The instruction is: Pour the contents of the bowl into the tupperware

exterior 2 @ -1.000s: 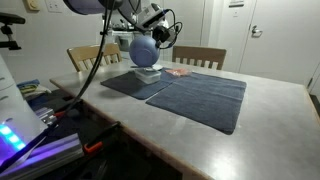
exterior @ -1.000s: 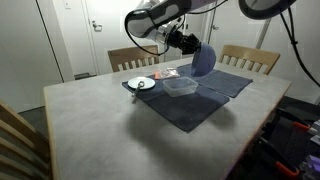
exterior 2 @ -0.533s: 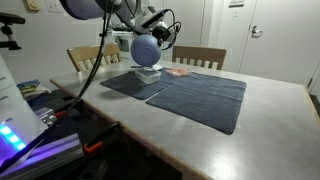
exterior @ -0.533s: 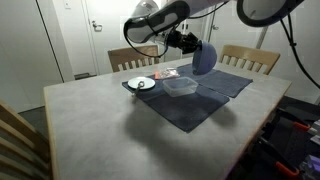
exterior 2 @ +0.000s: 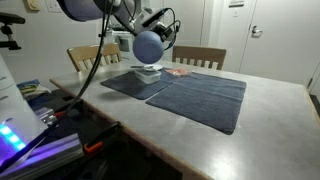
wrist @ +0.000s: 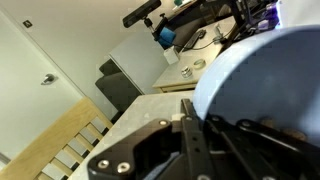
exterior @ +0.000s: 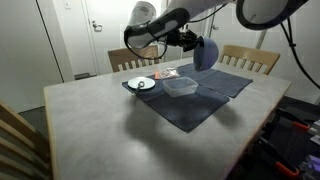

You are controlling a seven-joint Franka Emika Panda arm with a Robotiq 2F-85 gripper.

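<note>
My gripper [exterior: 192, 43] is shut on the rim of the blue-purple bowl [exterior: 205, 54] and holds it tipped on its side in the air above the clear tupperware [exterior: 181, 88]. In an exterior view the bowl [exterior 2: 148, 46] hangs over the tupperware [exterior 2: 150, 73], which shows below it. The tupperware rests on the dark blue cloth [exterior: 195, 100]. In the wrist view the bowl [wrist: 262, 80] fills the right side, with a finger [wrist: 192, 112] against its rim. Some brown pieces can be seen inside the bowl.
A small white plate [exterior: 141, 84] with bits on it lies on the cloth beside the tupperware. A pink item [exterior 2: 180, 72] lies behind the tupperware. Wooden chairs [exterior: 250, 58] stand at the far table edge. Another chair [exterior: 15, 135] is near the front corner.
The gripper has lifted the bowl slightly higher and rotated it further on its side above the tupperware. Nothing else moved.
</note>
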